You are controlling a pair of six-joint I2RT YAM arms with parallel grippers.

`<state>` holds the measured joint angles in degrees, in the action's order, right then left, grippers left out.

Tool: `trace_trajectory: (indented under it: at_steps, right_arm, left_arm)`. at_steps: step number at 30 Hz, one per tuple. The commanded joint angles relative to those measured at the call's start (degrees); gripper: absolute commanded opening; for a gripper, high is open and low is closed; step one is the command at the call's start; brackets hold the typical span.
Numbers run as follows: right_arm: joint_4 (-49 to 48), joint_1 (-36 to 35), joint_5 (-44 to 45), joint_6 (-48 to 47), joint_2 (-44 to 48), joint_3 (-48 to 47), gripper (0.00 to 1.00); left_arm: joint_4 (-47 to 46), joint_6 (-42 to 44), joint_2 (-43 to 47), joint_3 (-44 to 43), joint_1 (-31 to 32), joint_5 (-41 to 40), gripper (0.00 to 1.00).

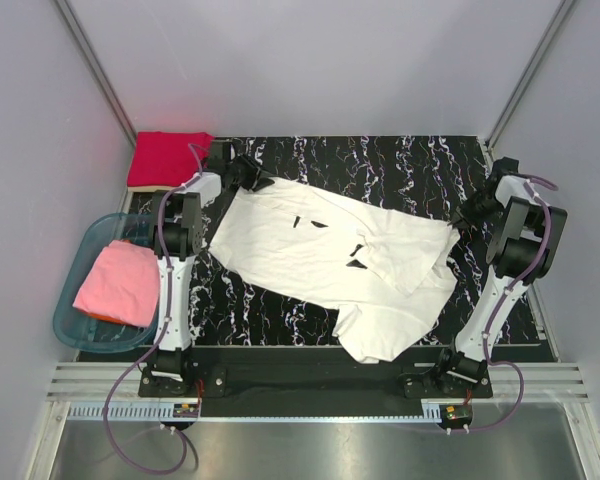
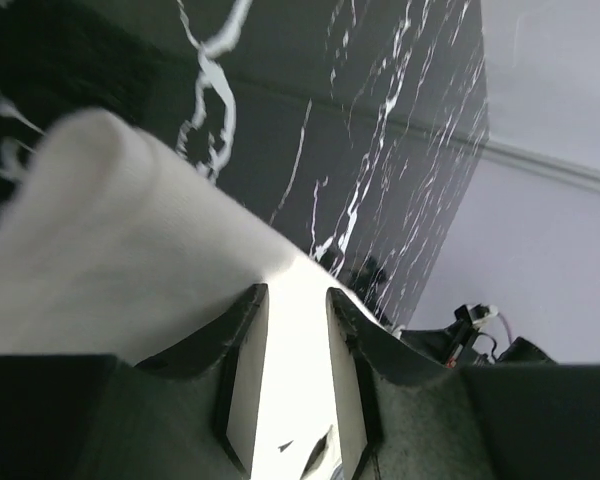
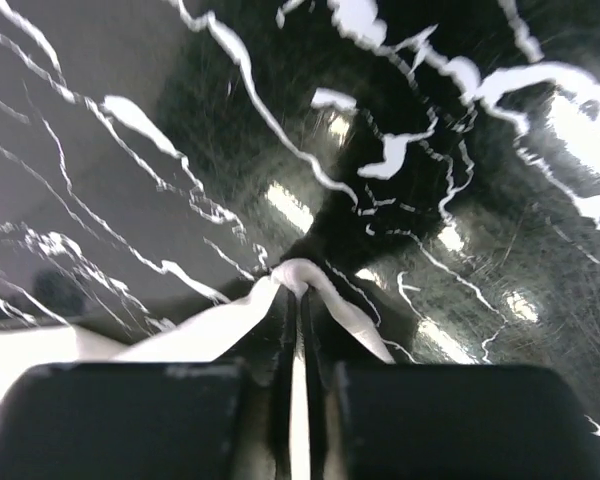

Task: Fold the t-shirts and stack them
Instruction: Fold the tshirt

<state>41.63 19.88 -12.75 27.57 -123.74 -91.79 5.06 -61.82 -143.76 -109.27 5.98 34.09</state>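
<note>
Mat (image 1: 400,165) covers most of the table. The white t-shirt (image 1: 310,250) lies open and rumpled across the middle of it. The shirt's long axis is diagonal in the top view, running from far-left to near-right, and 1 flap trails toward the near edge.

The teal tub (image 1: 62,325) sits on the mat's left side, beside the left arm's base, with the pink t-shirt (image 1: 120,283) inside it. The red t-shirt (image 1: 168,158) is folded at the far-left corner, on the mat.

Left gripper (image 1: 245,178) is at the white shirt's far-left end. In the wrist view its jaws stand part-way apart, with white cloth (image 2: 130,260) bunched between them and draping away to the left, so I read that as pinching the shirt. Right gripper (image 1: 462,222) is at the shirt's right edge. Its jaws are pressed nearly together on a small peak of the white fabric (image 3: 298,275), just off the mat.

Key relation: the shirt lies between the 2 grippers, with its body inward and nearward of both. The left gripper is on the long-axis end and the right gripper is on the side edge. My guess is that any fold or straightening pull depends on both moving together (slack near the middle looks likely to bunch).
</note>
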Motion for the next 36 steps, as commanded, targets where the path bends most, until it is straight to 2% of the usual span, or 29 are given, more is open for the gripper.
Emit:
trace_trajectory:
  at_steps: [1,9,20,24,29,31,33,36]
  right_arm:
    - [-3.91,0.16,6.95,5.11,-2.03,-1.90,0.01]
    - [-9.37,0.07,7.31,13.64,-8.00,-8.48,0.00]
    - [-10.34,-0.28,6.34,15.14,-14.15,-19.82,0.00]
    - [-8.32,-0.02,10.10,14.27,-13.90,-21.24,0.01]
    - [-7.79,1.21,9.42,10.67,-11.96,-18.34,0.13]
    - [-6.04,1.21,8.27,8.29,-12.31,-20.61,0.15]
    - [-0.25,1.21,9.23,6.10,-13.71,-25.77,0.20]
    - [6.08,1.30,9.94,3.72,-14.25,-31.06,0.35]
  left_arm:
    - [-3.30,-3.39,-1.78,-2.52,-1.23,-2.00,0.33]
    - [-4.88,-5.85,-6.34,-7.44,-1.94,-3.24,0.32]
    - [-8.57,-8.75,-10.48,-14.55,-2.99,-7.36,0.32]
    - [-7.62,-8.06,-10.75,-15.18,-3.08,-7.37,0.32]
    - [-2.87,-3.14,-6.98,-13.08,-3.08,-7.89,0.31]
    - [-1.20,-1.38,-3.64,-12.02,-2.82,-7.89,0.31]
    - [2.47,1.61,-0.13,-11.75,-2.64,-8.59,0.33]
    - [6.44,5.65,5.23,-10.70,-2.11,-9.47,0.39]
